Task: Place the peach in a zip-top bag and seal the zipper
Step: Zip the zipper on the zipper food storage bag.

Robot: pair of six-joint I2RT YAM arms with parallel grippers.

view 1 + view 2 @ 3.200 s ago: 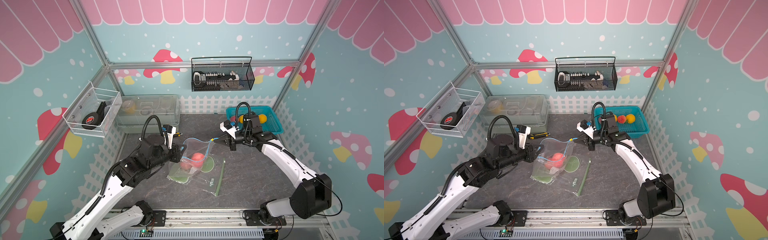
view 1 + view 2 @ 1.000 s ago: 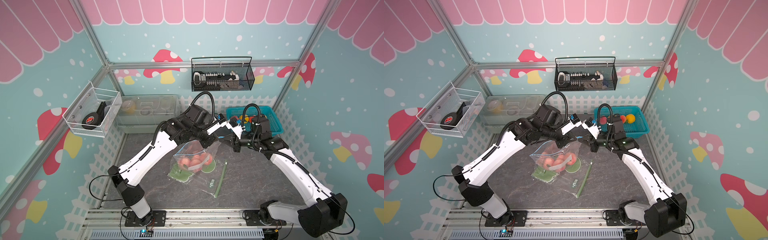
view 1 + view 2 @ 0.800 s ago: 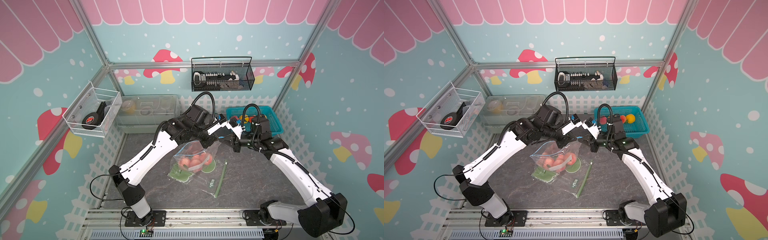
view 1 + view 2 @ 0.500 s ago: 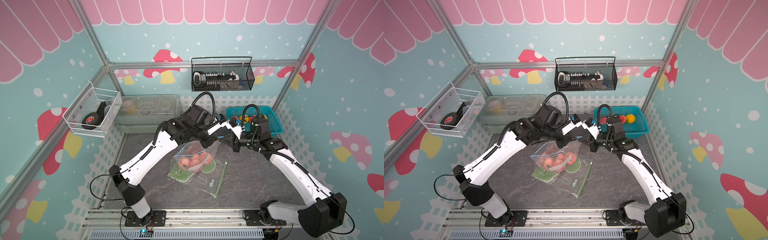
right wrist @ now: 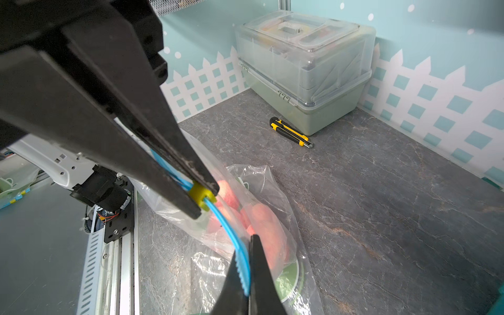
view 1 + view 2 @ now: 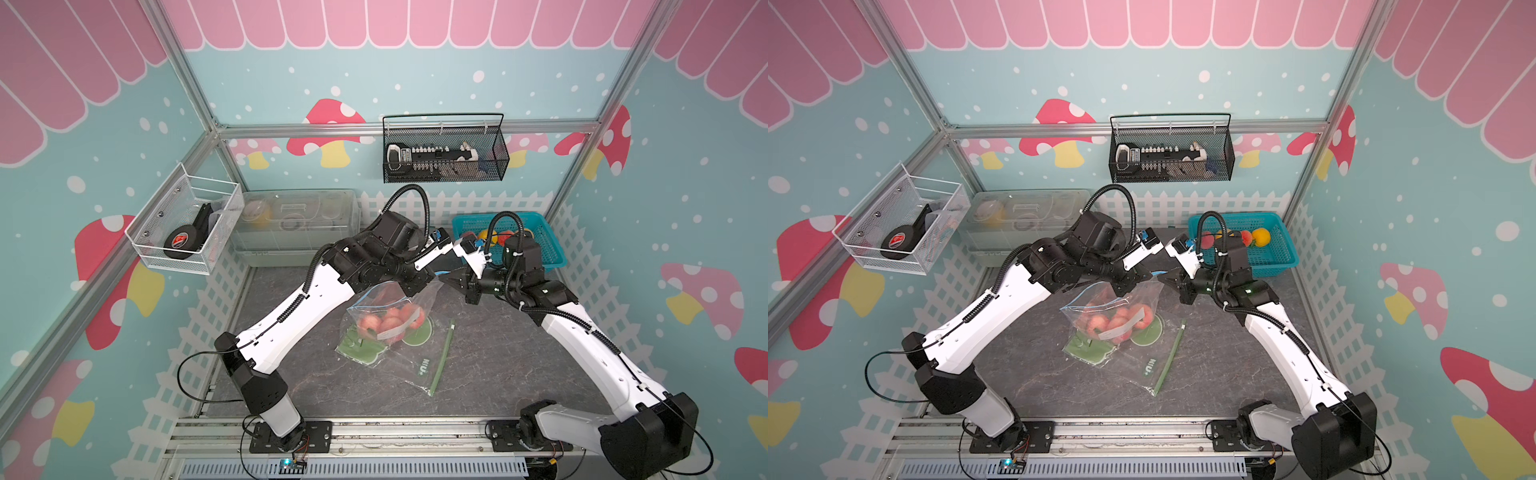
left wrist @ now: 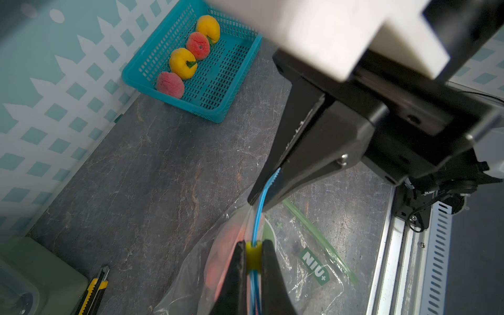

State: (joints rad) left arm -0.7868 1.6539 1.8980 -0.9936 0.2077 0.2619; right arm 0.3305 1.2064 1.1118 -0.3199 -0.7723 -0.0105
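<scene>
Yellow plastic marks the point of action: the slider (image 7: 253, 257) on the blue zipper track (image 7: 259, 218) sits pinched between the pressed-together tips of the left gripper (image 7: 253, 253), low in the centre of the left wrist view. Just beyond it, at mid-frame, the right gripper (image 7: 260, 195) is clamped tight on the end of the same track. That grip appears to serve as an anchor, keeping the strip taut so the slider has something to run against.

Beneath the pair, the zip-top bag (image 6: 390, 307) hangs at the centre of both top views, mouth uppermost so nothing can roll out. The peach (image 6: 392, 322) is inside, low in the bag, though the crumpled film makes it hard to say how many fruits share the space. The bag's lower part settles onto a second bag (image 6: 442, 357) with a green zipper, which lies flat on the dark stone-patterned table (image 6: 498, 374).

Farthest back, at the upper right of the tabletop, the turquoise basket (image 6: 1281, 253) holds spare fruit well clear of the work. Loading looks finished, and sealing is the step in hand.
</scene>
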